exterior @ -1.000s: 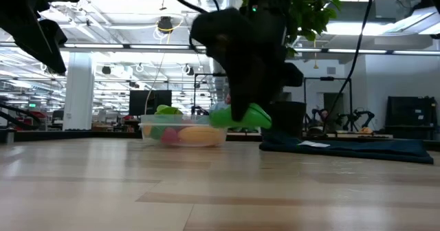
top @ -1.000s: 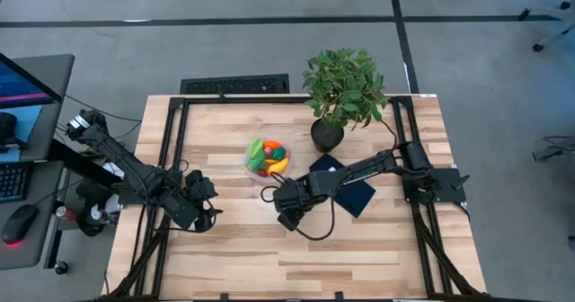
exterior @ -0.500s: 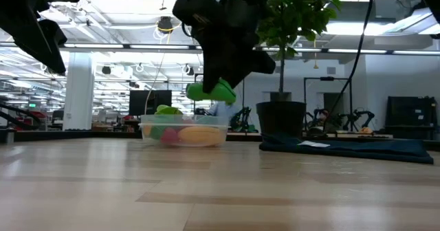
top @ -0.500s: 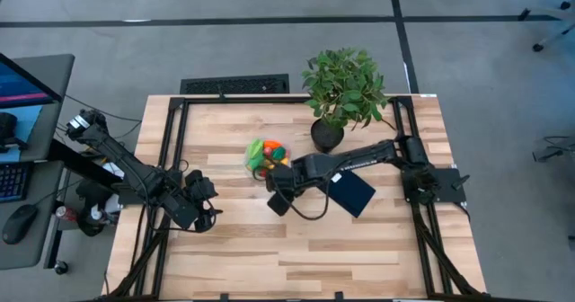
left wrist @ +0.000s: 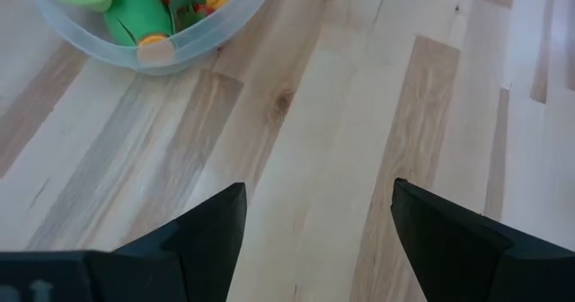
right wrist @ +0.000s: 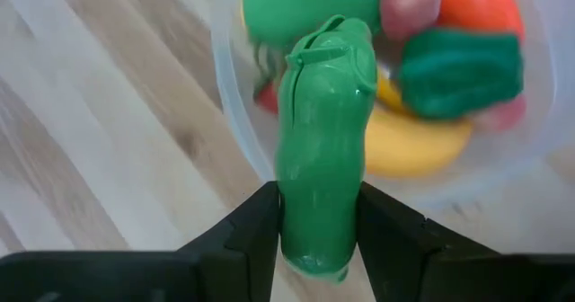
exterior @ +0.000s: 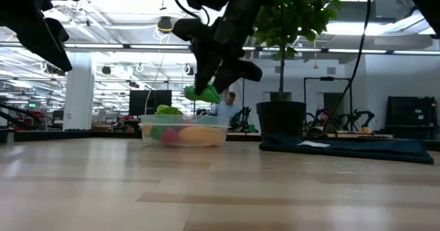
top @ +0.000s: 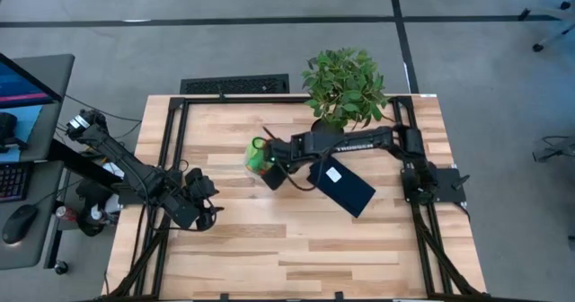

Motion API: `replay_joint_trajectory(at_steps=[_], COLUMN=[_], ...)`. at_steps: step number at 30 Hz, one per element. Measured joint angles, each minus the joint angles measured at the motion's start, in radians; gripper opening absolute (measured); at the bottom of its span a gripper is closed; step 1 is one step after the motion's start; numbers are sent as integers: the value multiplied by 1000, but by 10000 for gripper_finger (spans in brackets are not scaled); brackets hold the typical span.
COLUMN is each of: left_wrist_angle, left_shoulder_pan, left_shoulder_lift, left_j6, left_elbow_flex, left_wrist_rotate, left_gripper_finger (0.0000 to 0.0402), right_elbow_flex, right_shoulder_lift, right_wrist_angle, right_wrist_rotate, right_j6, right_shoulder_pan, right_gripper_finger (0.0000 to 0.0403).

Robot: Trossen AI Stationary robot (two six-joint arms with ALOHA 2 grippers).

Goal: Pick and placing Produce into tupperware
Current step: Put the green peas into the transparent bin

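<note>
The right hand [right wrist: 316, 226] gripped a green cucumber [right wrist: 323, 190] just above the near edge of the tupperware [right wrist: 243, 131], which was already full of produce [exterior: 184, 131]. Let go there, the cucumber might hit the rim or the pile and roll onto the counter [top: 269, 239]. The left hand [left wrist: 314, 235] waited open, well apart.

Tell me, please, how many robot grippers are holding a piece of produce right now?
1: the right gripper clamps a green cucumber above the tupperware; the left gripper hangs open over bare table.
</note>
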Motion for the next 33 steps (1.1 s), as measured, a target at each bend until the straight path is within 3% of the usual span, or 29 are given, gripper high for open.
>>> replay_joint_trajectory(at_steps=[8, 33], left_wrist_angle=[-1, -1], left_shoulder_pan=[0, 0], left_shoulder_lift=[0, 0], left_j6=[0, -14], left_elbow_flex=[0, 0], left_wrist_rotate=[-24, -46], left_gripper_finger=[265, 265], right_elbow_flex=[0, 1], right_shoulder_lift=[0, 39], right_wrist_angle=[103, 152], right_wrist_rotate=[-5, 21], right_j6=[-16, -79], right_shoulder_pan=[-44, -44], right_gripper_finger=[130, 132])
